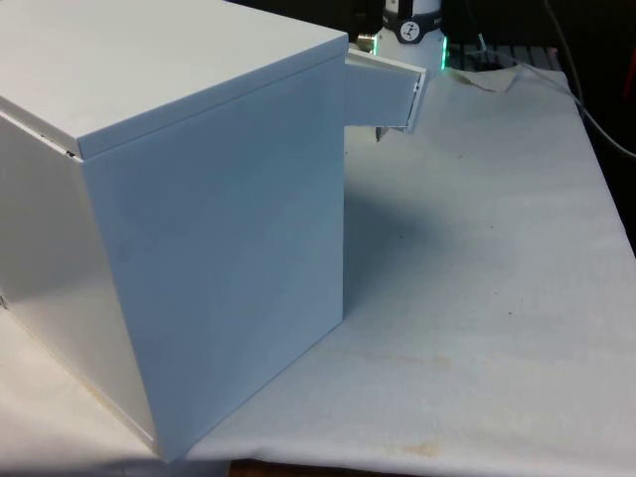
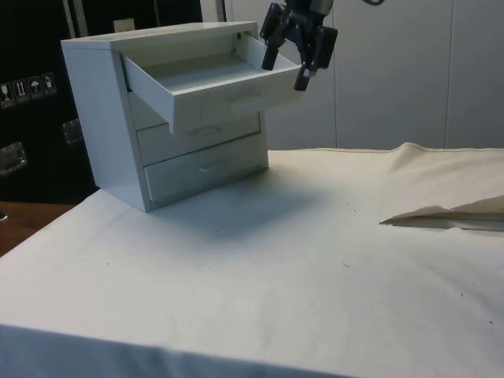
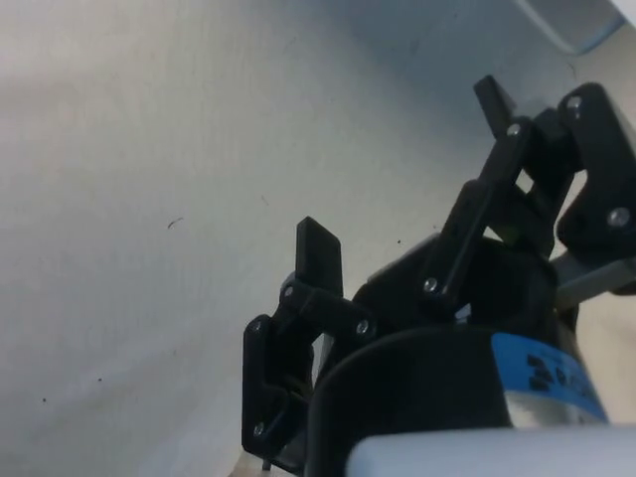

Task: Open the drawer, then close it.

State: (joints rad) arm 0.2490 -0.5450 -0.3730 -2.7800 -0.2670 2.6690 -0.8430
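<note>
Presently, one white chest of drawers (image 2: 150,118) stood on the tabletop (image 2: 260,276), which was covered by a white cloth (image 1: 477,298). In the front view the chest (image 1: 179,229) turned its plain back and side to the camera and took up the front view's left. In the side view it showed four drawers stacked one above another. The top drawer (image 2: 213,83) was pulled well out of the carcass, its tray open to view with nothing visible inside; in the front view its protruding end (image 1: 383,94) jutted from the chest's far corner. The two middle drawers (image 2: 201,134) and the bottom drawer (image 2: 205,169) sat flush and closed, the lowest two each with a small pull at its front. The black pincer (image 2: 287,64) hung at the outer front end of the top drawer, just above and beside its front panel, both fingers outside the tray. In the wrist view the pincer (image 3: 407,169) had its fingers (image 3: 320,253) spread wide apart with nothing held between them, bare cloth behind. A raised fold of cloth (image 2: 441,209) lay at the side view's right, well apart from the chest.
</note>
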